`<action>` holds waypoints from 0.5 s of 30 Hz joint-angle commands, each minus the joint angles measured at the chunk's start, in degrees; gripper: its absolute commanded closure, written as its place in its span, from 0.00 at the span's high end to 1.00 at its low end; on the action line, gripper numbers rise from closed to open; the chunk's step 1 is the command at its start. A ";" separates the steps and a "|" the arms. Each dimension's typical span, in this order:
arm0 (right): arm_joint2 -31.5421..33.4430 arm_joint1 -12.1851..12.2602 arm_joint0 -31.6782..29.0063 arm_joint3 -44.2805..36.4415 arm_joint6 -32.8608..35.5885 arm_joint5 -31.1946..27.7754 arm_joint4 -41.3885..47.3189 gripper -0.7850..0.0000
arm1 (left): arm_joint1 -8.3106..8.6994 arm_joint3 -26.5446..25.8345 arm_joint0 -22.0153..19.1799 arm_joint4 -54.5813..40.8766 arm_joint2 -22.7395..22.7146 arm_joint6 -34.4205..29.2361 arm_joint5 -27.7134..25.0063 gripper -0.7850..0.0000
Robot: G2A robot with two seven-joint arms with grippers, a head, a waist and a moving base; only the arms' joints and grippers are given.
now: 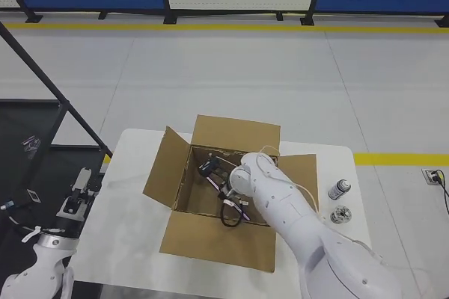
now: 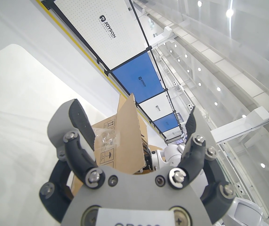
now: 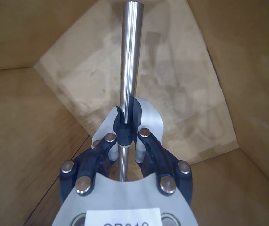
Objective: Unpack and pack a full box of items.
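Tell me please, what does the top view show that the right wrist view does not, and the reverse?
Top view adds: the white table, the open flaps of the cardboard box, and a small can and a round metal part standing on the table beside the box, apart from it. Right wrist view adds: the right pincer shut on a shiny metal rod that lies crosswise in its fingers. Both share: the inner walls of the cardboard box.

1. Box [image 1: 217, 243]: brown cardboard, matt, inside scuffed.
2. Rod [image 3: 130, 55]: polished metal, glossy, smooth.
3. Right gripper [image 3: 126, 121]: brushed-metal plate, black matt pads.
4. Table [image 1: 135, 224]: white cloth, matt.
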 commanded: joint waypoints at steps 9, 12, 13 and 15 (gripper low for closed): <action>2.10 2.63 2.27 -1.61 -5.43 -6.09 0.52 0.00 | 0.02 -1.65 0.27 0.78 1.80 0.77 -0.14 1.00; 2.37 3.58 3.30 -3.15 -6.01 -6.00 -0.58 0.00 | 0.02 -2.14 0.43 1.17 2.32 1.08 -0.16 1.00; 2.52 3.91 3.59 -3.86 -5.90 -5.87 -0.84 0.00 | 0.02 -2.26 0.50 1.26 2.46 1.20 -0.14 1.00; 2.92 4.63 3.92 -5.66 -5.34 -5.70 -1.18 0.00 | 0.02 -2.53 0.62 1.40 2.69 1.36 -0.06 1.00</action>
